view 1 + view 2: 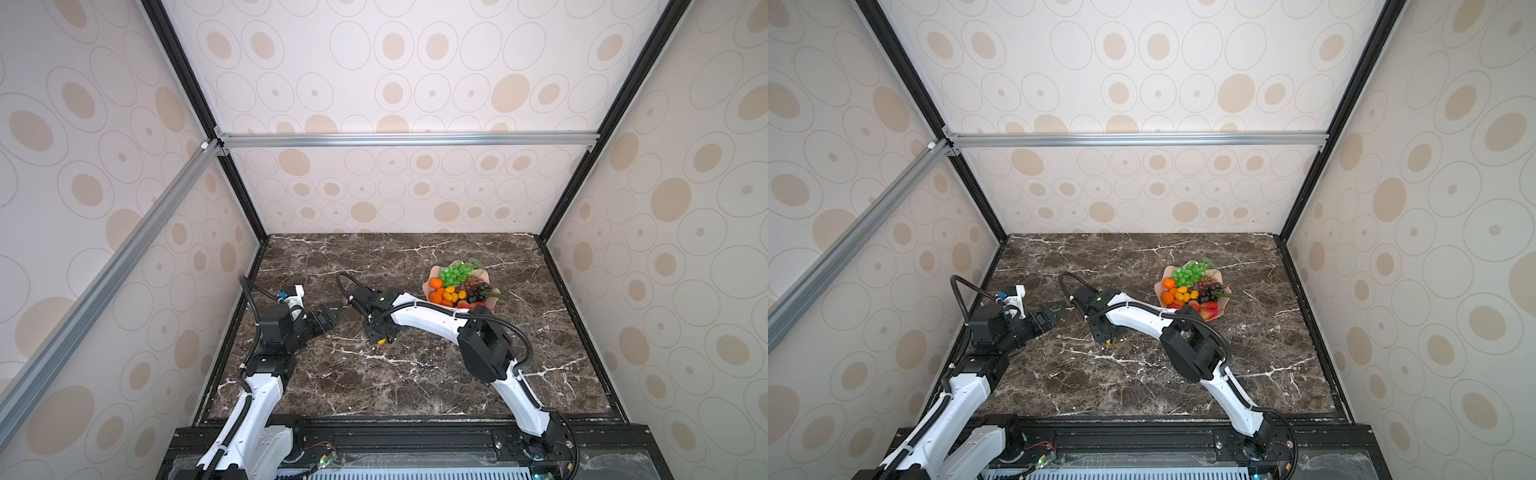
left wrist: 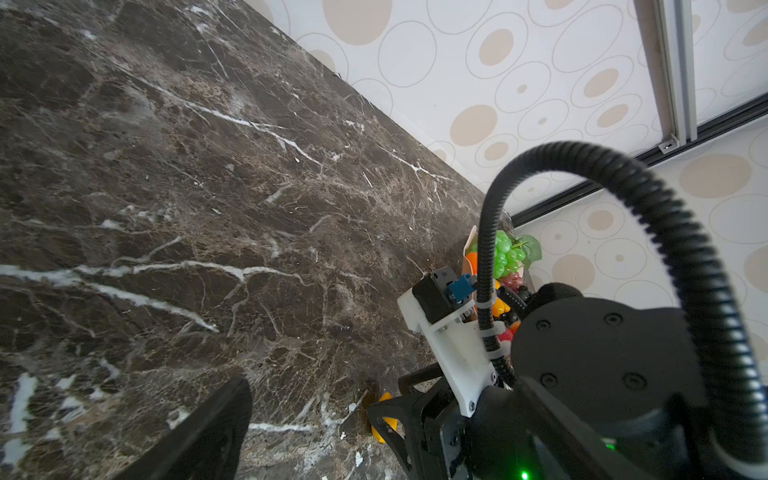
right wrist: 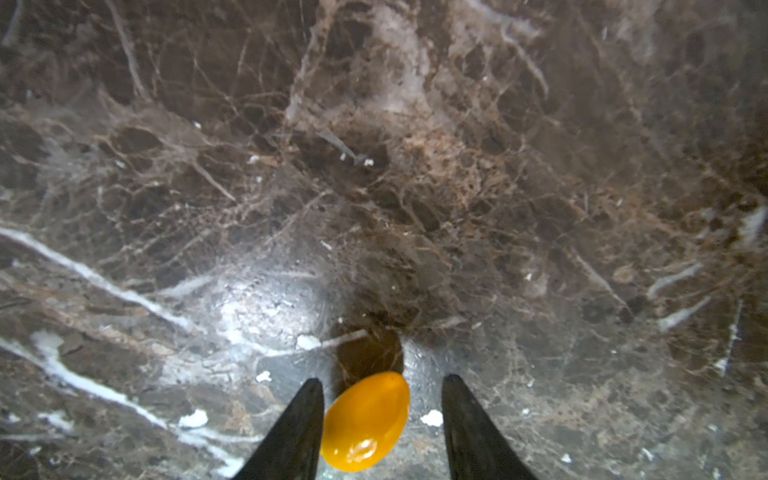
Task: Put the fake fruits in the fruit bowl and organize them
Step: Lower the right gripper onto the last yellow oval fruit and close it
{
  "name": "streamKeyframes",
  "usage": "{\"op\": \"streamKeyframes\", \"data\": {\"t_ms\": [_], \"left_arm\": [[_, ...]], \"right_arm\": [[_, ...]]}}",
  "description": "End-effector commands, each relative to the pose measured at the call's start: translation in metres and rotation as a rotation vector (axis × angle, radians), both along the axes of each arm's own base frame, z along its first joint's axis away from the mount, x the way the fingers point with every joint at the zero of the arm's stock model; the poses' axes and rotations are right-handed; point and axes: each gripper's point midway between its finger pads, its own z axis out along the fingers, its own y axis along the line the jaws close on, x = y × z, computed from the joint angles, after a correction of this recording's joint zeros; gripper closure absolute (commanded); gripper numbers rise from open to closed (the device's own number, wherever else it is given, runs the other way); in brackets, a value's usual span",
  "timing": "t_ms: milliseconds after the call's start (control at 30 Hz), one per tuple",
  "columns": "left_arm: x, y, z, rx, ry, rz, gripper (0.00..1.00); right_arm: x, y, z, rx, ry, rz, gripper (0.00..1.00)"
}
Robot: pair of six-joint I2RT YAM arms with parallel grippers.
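Observation:
A yellow-orange kumquat (image 3: 365, 422) lies on the marble table, and my right gripper (image 3: 382, 378) stands open astride it. One finger touches the kumquat's side; a gap shows between it and the other finger. In both top views the kumquat (image 1: 381, 341) (image 1: 1111, 341) peeks out under the downward-pointing right gripper (image 1: 380, 336). The pale pink fruit bowl (image 1: 428, 286) (image 1: 1158, 286) at the back right holds green grapes (image 1: 455, 274), dark grapes (image 1: 478, 291), tangerines (image 1: 435, 284), kumquats and strawberries (image 1: 1209, 311). My left gripper (image 1: 334, 313) (image 1: 1054, 313) hovers open and empty at the left.
The right forearm (image 1: 428, 318) passes just in front of the bowl and hides its near rim. Patterned walls with black posts close the table at the back and both sides. In the left wrist view the right arm's black cable (image 2: 665, 232) arches before the bowl.

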Motion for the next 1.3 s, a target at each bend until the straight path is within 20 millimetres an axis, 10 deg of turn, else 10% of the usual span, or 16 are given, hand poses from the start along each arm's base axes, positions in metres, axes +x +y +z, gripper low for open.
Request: {"op": "streamKeyframes", "data": {"t_ms": [0,1267], "left_arm": [[0.003,0.002,0.009,0.022,-0.037,-0.005,0.02],[0.003,0.001,0.012,0.022,-0.045,-0.011,0.02]], "right_arm": [[-0.006,-0.008,-0.005,-0.055,0.025,0.003,0.51],[-0.019,-0.014,-0.012,-0.029,0.060,-0.016,0.67]]}}
